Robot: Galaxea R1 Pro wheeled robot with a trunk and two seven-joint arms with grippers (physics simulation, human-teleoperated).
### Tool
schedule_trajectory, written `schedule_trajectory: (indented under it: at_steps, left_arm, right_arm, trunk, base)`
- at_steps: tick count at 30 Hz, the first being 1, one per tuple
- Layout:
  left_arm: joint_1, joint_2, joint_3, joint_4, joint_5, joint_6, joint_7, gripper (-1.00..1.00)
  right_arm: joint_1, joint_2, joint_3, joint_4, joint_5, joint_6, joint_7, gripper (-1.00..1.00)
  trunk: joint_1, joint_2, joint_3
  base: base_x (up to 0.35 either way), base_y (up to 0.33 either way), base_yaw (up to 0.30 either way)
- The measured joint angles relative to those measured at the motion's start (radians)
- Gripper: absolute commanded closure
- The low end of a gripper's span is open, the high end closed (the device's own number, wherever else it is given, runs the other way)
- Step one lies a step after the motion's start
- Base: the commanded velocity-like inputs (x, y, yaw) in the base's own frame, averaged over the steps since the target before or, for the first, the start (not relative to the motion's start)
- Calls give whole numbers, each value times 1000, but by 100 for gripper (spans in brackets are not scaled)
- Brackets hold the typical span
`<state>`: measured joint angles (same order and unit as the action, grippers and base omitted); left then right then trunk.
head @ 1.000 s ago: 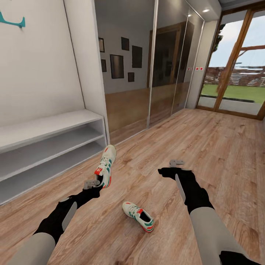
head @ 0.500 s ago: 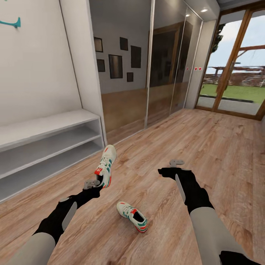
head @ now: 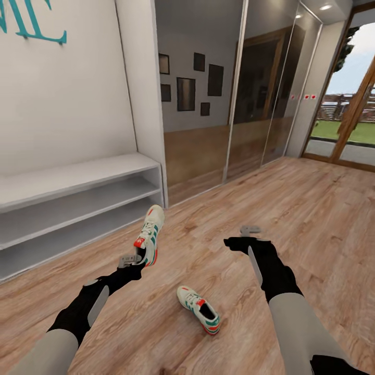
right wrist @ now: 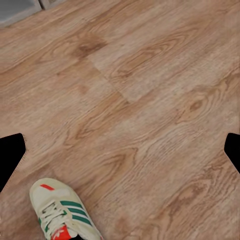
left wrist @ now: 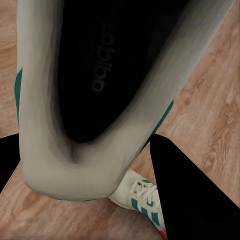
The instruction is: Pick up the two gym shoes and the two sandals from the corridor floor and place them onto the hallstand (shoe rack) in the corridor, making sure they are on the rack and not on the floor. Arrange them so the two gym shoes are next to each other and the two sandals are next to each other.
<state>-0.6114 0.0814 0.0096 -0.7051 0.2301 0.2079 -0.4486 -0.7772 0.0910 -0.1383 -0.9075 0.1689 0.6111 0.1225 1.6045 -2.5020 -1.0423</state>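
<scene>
Left fingers (head: pixel 136 259) pinch the heel rim of one gym shoe (head: pixel 148 235), holding it toe-up above the corridor floor (head: pixel 291 208); in the left wrist view the dark fingers (left wrist: pixel 195 195) flank the shoe's opening. Right fingers (head: pixel 249 234) hang spread and empty over bare planks. The second gym shoe (head: pixel 199 309) lies on the floor between the two arms. To set the held shoe down well, I would carry it level to the top deck of the hallstand (head: pixel 78 179) at the left, leaving room beside it for its partner. No sandals are visible.
</scene>
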Motion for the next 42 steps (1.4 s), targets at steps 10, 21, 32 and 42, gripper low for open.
schedule_trajectory:
  at_steps: [10,21,32,42]
  left_arm:
    - [0,0,0,0,-1,0,0,100]
    - [0,0,0,0,1,0,0,100]
    - [0,0,0,0,1,-1,0,100]
    - [0,0,0,0,1,0,0,100]
  right_arm:
    - [0,0,0,-1,0,0,0,-100]
    - [1,-1,0,-1,0,0,0,-100]
    - [0,0,0,0,0,0,0,-100]
    - [0,0,0,-1,0,0,0,-100]
  trunk:
    - [0,0,0]
    - [0,0,0]
    - [0,0,0]
    - [0,0,0]
  base:
    - [108,-225,219]
    - [2,-16,6]
    - [0,0,149]
    - [0,-46,159]
